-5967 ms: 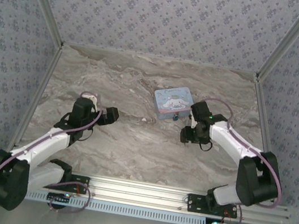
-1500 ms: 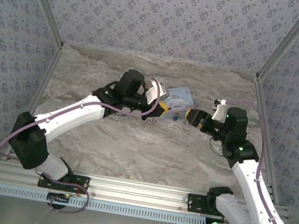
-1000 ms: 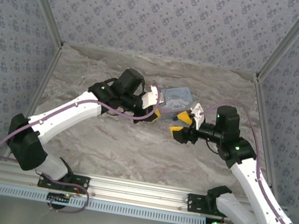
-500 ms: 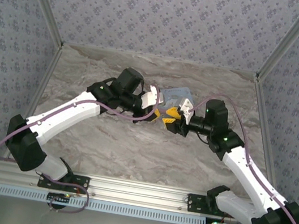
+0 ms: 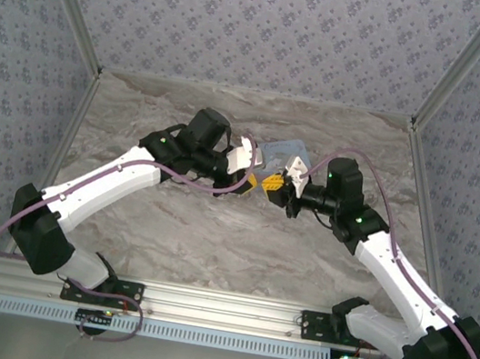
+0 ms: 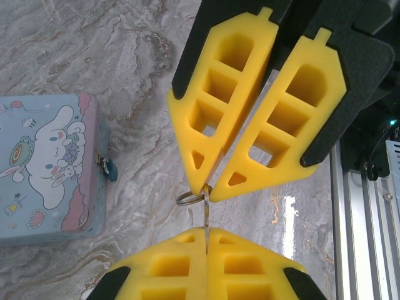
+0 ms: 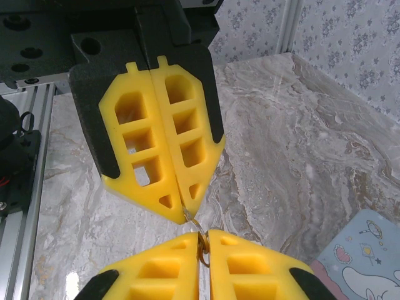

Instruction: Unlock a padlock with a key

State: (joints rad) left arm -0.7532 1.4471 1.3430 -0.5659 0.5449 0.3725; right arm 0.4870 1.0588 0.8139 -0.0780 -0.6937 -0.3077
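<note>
Right arm point(image 5: 386, 252) nearer, latticed yellow jaws part open around thin key point(image 6: 205, 216)

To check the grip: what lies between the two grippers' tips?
In the left wrist view, a key and its ring span the gap between left gripper and right gripper.

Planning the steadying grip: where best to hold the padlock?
Pinch the padlock by its blue body, coming from the open table side of the tin; it hangs at the tin's side latch, so the shackle end is likely blocked. Only the left gripper pinches the key.
</note>
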